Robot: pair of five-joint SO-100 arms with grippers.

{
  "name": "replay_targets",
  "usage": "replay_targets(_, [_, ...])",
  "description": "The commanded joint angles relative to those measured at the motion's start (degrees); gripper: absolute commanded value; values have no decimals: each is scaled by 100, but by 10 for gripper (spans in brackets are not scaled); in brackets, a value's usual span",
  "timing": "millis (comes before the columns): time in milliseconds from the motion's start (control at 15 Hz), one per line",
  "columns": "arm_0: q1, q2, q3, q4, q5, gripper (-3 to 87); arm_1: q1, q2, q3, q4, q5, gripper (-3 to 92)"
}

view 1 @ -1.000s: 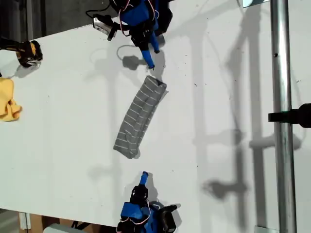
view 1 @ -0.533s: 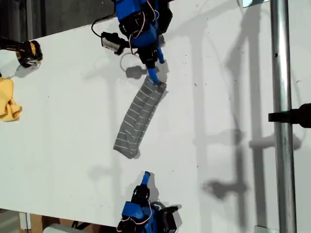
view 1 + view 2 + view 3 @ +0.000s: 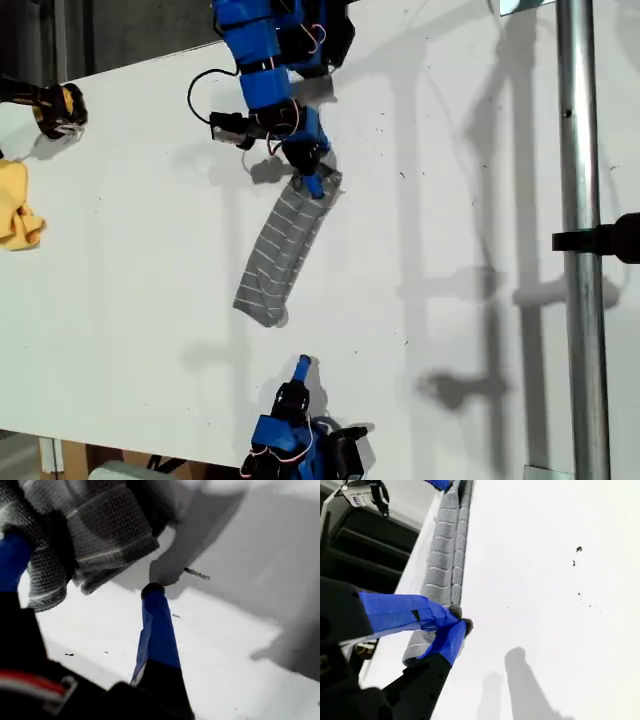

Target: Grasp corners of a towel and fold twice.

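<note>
The towel [image 3: 285,245] lies folded into a long narrow strip on the white table [image 3: 130,260], slanting from upper right to lower left in the exterior view. My first gripper [image 3: 312,185] is at the strip's upper end. In the first wrist view its blue fingers [image 3: 157,625] stand apart and open, with the towel's [image 3: 95,530] bunched corner between them. My second gripper [image 3: 303,362] is near the exterior view's bottom edge, a short way off the strip's lower end. It is shut [image 3: 460,621] and empty, with the towel [image 3: 442,565] stretching away beyond it.
A yellow cloth [image 3: 18,205] and a black-and-yellow object [image 3: 55,108] sit at the exterior view's left edge. A vertical metal pole [image 3: 580,300] with a black clamp [image 3: 605,240] runs down the exterior view's right side.
My first arm has reached down from the exterior view's top, bringing its gripper onto the towel's upper end. The towel and my second gripper have barely moved.
</note>
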Motion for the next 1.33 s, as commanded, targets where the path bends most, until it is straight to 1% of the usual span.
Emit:
replay_targets(0, [35,35,-62,79,-44,-21,334,-1055,-967,44,-360,427])
replay_targets(200, [53,35,-88,176,-9,-21,729,-2452,-2496,677,-1081,424])
replay_targets(267, [62,35,-88,185,0,-21,809,-2646,-2751,747,-1239,400])
replay_targets(400, [70,35,-88,193,0,-21,905,-2496,-2646,571,-1397,329])
replay_targets(467, [70,35,-88,193,0,-21,940,-2268,-2487,598,-1195,58])
replay_targets(533, [70,35,-88,193,0,-21,984,-2065,-2276,589,-1107,26])
replay_targets(667, [70,35,-88,202,-9,-21,1037,-1714,-1995,729,-1151,5])
replay_targets(733, [62,35,-88,202,-9,-21,1063,-1239,-1591,633,-1107,-1])
replay_targets(867, [97,35,-88,202,-44,-21,1090,281,-580,712,-1002,-1])
replay_targets(1000, [97,35,-88,202,-53,-21,958,1740,62,1441,-668,-1])
replay_targets(1200, [70,35,-105,202,-35,-21,272,3560,738,2276,211,-1])
replay_targets(1267, [79,35,-105,202,-53,-21,105,3814,773,2461,290,-1])
